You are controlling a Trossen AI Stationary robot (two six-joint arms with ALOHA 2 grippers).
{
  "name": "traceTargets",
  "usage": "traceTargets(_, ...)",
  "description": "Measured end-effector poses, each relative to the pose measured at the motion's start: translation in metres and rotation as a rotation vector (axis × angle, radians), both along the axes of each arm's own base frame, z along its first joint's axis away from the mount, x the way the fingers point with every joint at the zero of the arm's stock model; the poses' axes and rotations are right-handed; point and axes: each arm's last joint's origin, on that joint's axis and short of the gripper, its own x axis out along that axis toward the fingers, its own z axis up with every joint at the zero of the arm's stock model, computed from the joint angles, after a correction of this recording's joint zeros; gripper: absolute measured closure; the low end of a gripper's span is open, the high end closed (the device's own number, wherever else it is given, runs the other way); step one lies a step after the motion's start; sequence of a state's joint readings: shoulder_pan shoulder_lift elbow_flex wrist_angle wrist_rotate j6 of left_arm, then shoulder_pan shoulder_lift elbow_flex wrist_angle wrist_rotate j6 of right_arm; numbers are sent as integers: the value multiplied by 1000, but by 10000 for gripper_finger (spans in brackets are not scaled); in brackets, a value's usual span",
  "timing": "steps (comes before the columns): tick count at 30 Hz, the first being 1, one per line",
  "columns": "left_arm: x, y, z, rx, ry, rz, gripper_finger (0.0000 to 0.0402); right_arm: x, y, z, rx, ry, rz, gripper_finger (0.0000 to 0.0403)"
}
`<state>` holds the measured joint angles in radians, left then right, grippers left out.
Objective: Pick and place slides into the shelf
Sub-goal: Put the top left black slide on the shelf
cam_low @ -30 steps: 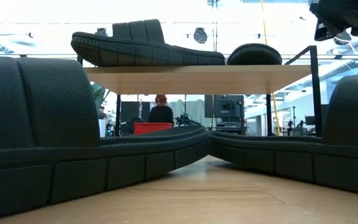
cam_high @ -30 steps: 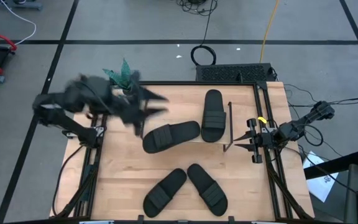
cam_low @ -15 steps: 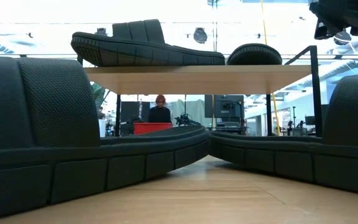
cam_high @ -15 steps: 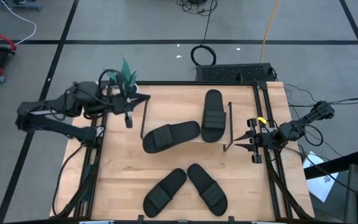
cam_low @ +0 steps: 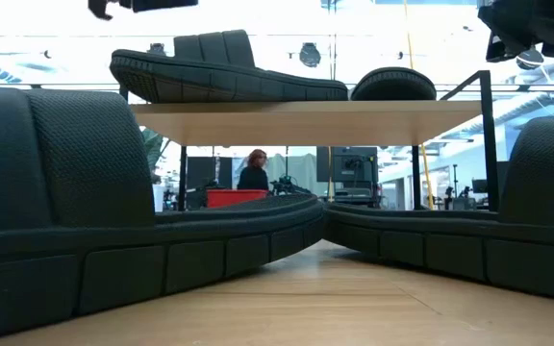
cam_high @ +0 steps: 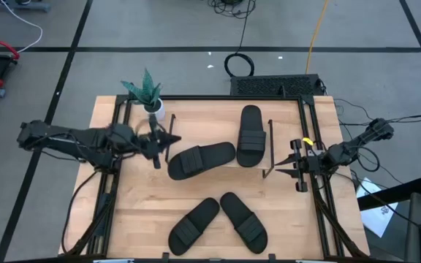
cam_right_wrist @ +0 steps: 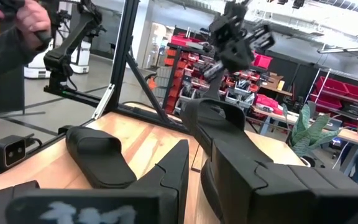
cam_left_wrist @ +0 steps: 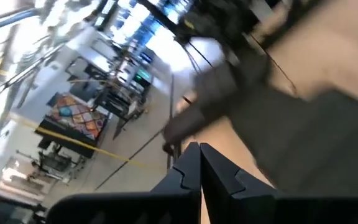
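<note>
Wooden desk (cam_high: pixel 145 201), two sandals (cam_high: pixel 218 223) in front. Left tool (cam_high: pixel 168 140) shut, empty, nearer; right tool (cam_high: pixel 278 166) parked, barely parted. Sandals angled, toes converging.

two slides (cam_high: pixel 201 160) crowd the shelf (cam_high: pixel 218 130) top; lower tier open.

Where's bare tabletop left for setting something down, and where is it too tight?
Bare wood lies along the tabletop left side, between the left frame and the near pair of slides, and right of that pair. It is crowded mid-table, where the shelf carries two slides with a gripper at each end.
</note>
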<state>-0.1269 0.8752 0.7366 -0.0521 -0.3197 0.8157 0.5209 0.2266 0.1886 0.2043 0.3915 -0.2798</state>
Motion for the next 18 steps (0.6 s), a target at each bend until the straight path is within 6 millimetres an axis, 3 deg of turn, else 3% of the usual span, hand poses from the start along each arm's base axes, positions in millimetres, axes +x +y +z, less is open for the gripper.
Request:
traceTargets(5, -15, -11, -12, 113, -24, 116, 401, 1, 1, -1, -8, 12, 0, 339)
traceTargets(11, -42, -8, -25, 88, -66, 57, 399, 3, 2, -3, -22, 26, 0, 339)
traceTargets(18, -30, -14, -56, 229, 85, 26, 389, 4, 2, -3, -35, 31, -1, 339)
